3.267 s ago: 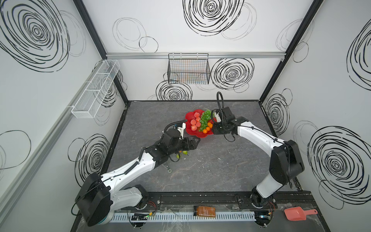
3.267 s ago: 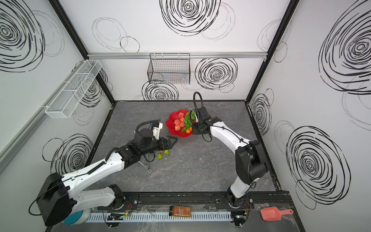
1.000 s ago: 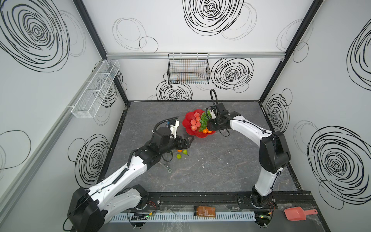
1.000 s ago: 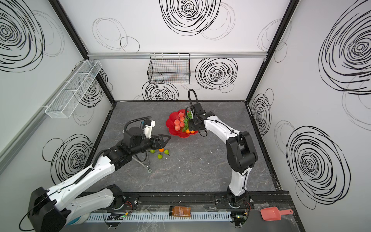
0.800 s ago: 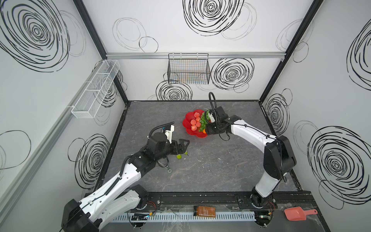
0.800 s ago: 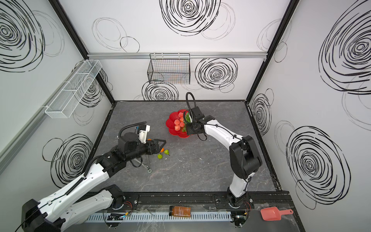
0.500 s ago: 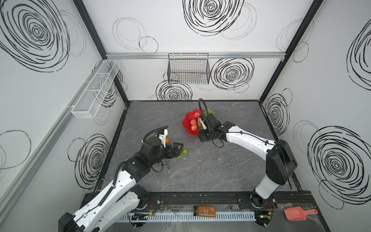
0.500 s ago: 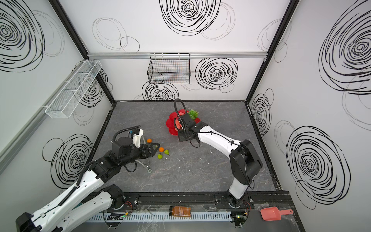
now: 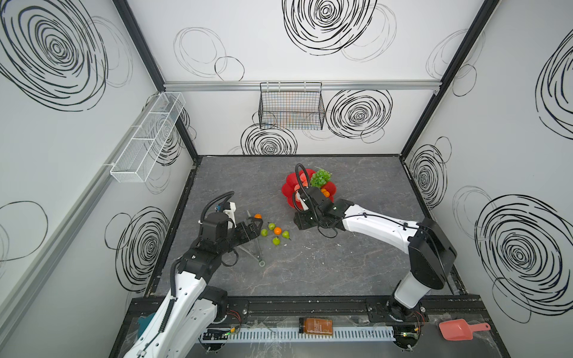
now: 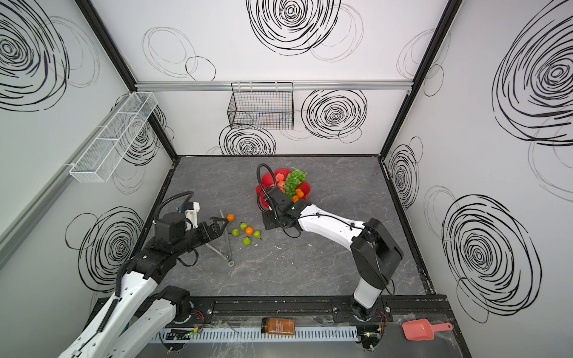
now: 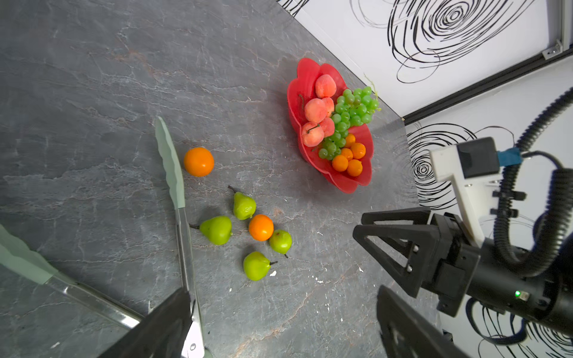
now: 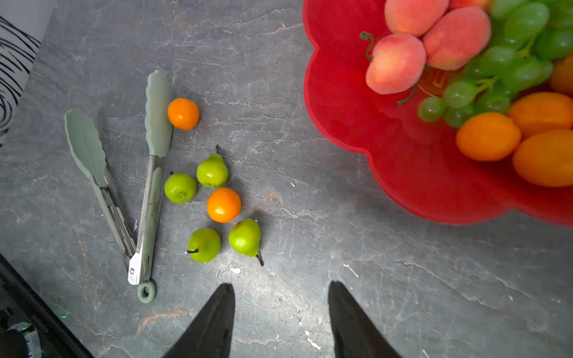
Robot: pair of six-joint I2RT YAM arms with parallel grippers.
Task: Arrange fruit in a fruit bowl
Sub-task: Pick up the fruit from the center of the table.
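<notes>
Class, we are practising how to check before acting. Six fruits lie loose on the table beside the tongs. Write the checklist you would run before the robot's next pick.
1. Right gripper open, empty: ok.
2. Left gripper open, empty: ok.
3. Fruit bowl has bare room: ok.
4. All fruit in bowl: not ok; two tangerines and four green fruits lie on the table.
5. Tongs clear of the lone tangerine: cannot tell; they lie edge to edge.

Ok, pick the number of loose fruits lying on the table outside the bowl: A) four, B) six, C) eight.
B: two tangerines and four green fruits lie on the table, outside the bowl.
</notes>
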